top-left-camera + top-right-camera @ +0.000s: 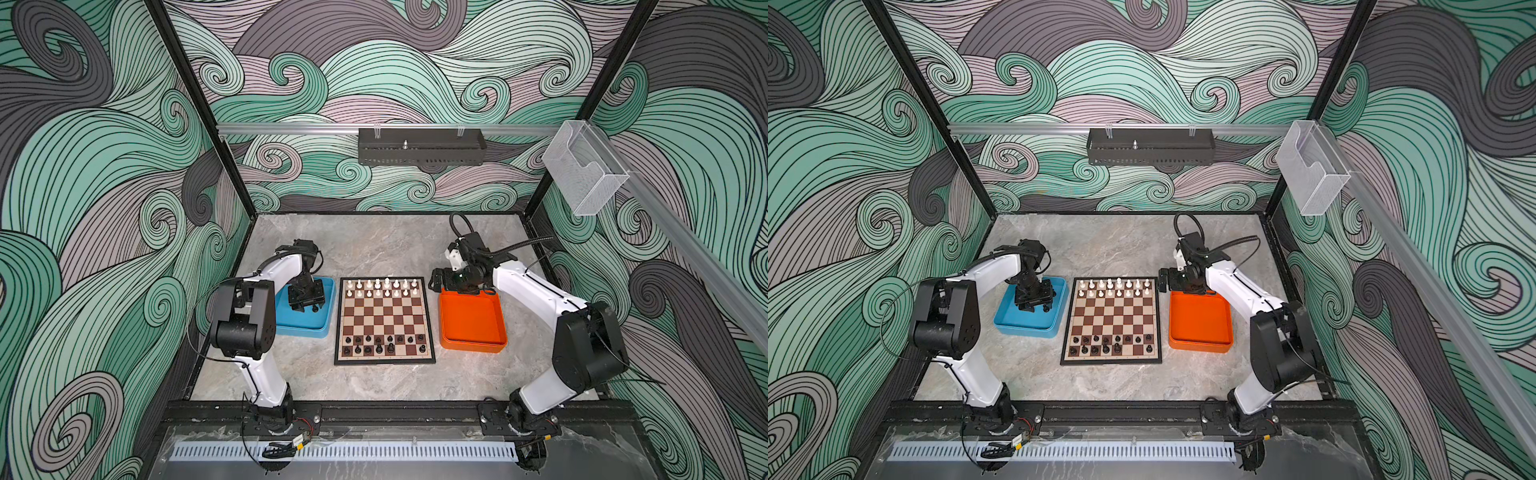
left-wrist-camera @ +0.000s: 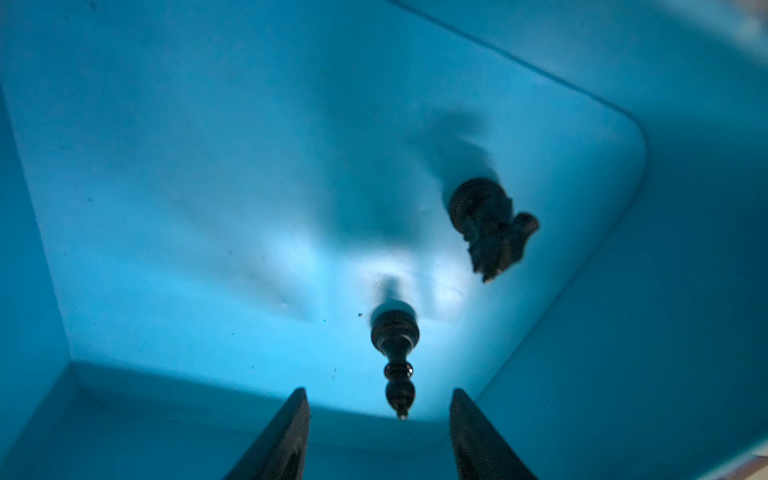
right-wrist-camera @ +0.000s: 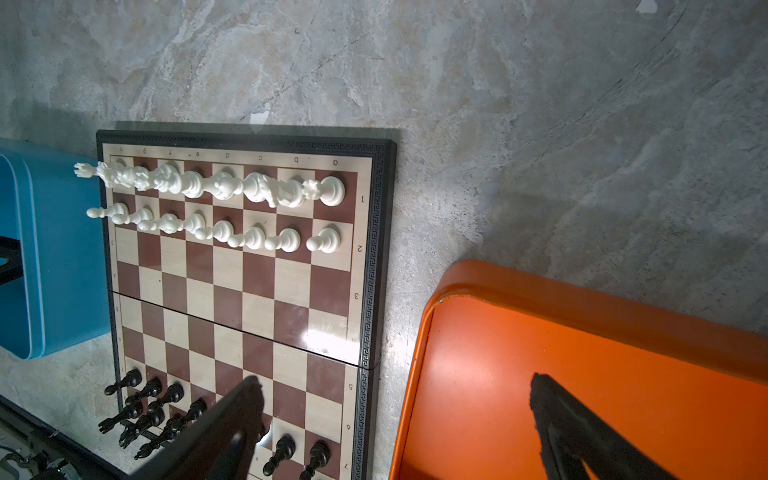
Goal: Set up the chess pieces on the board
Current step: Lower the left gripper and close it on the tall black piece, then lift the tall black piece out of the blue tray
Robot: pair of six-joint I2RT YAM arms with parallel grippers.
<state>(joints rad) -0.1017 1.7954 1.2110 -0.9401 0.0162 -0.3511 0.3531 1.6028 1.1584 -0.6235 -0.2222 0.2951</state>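
Left gripper [image 2: 378,399] sits down in the tray [image 2: 166,208], bishop [image 2: 395,361] between its jaws, knight [image 2: 490,224] beyond. Right gripper [image 3: 392,380] hangs over the gap between board [image 3: 257,299] and other tray [image 3: 540,374].

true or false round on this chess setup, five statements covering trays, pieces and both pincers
1. A black bishop and a black knight are in the blue tray. True.
2. The orange tray holds white pieces. False: none show in it.
3. The white pieces stand on the board's far two rows. True.
4. The right pincer grips a pawn. False: it is open and holds nothing.
5. The left pincer hangs over the board. False: it is down in the blue tray, open around the bishop's tip.
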